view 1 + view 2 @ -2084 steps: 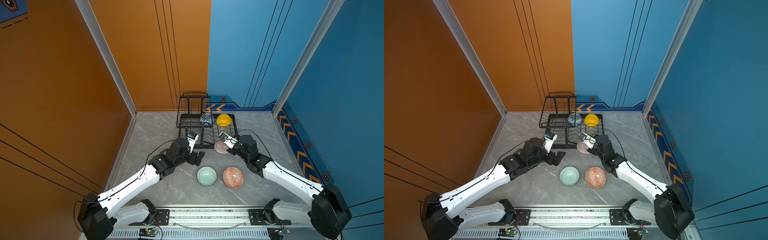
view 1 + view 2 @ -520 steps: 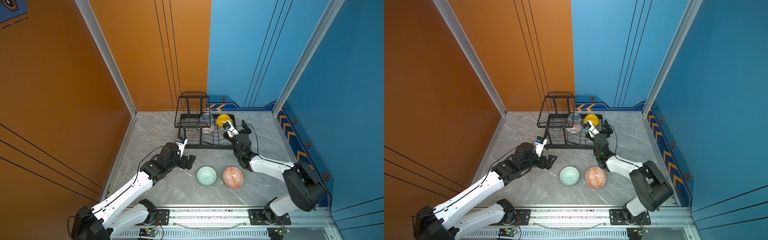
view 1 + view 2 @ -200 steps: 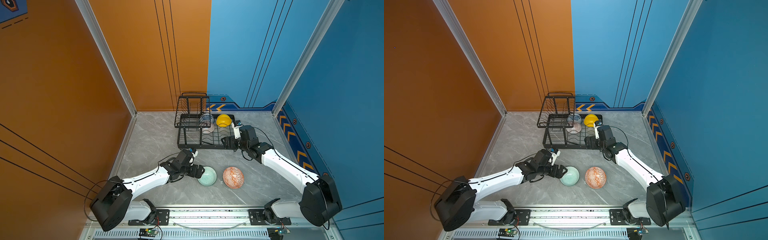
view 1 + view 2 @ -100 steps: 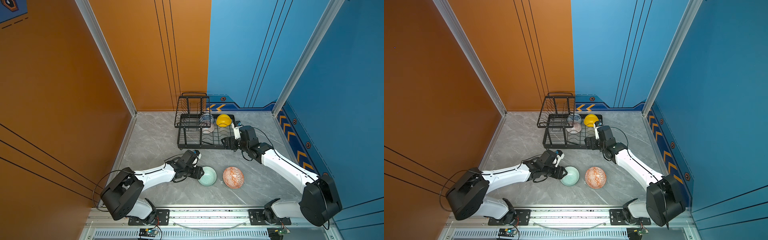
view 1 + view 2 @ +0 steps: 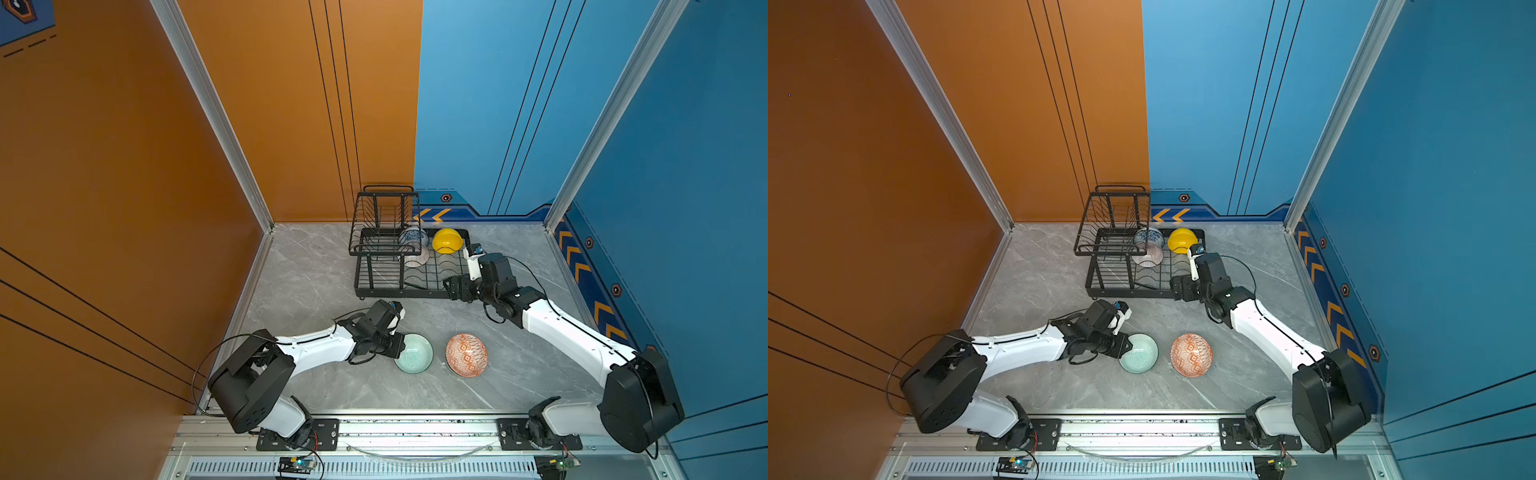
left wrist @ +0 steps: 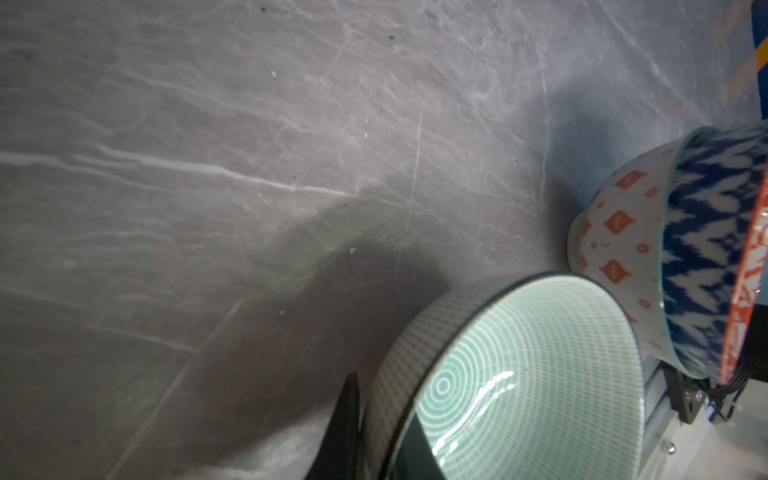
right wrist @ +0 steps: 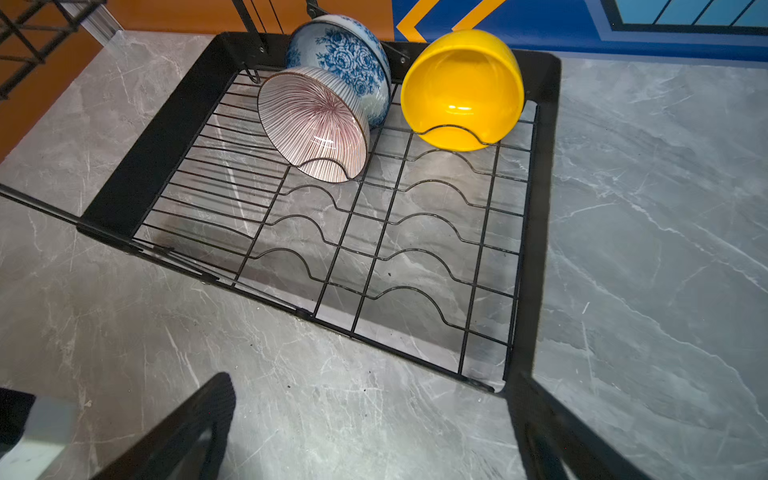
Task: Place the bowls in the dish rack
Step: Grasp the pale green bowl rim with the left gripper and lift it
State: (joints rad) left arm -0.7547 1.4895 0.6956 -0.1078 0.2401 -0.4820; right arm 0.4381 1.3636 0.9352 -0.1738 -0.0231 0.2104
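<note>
The left gripper (image 5: 395, 348) is pinching the rim of the pale mint bowl (image 5: 414, 354), which is standing toward the front edge of the counter (image 5: 307, 266), beside the orange-patterned bowl (image 5: 466, 354). The right gripper (image 5: 453, 288) is hovering wide open at the front right corner of the dish rack (image 5: 399, 296). Next, I think, the mint one needs lifting into a free slot.

We lay our left arm (image 5: 316, 347) low across the near side, reaching right, left gripper (image 5: 397, 348) pinched shut, while our right arm (image 5: 569, 334) stretches from the near right toward the far middle, wrist bent, right gripper (image 5: 452, 287) pointing left, jaws spread wide.
</note>
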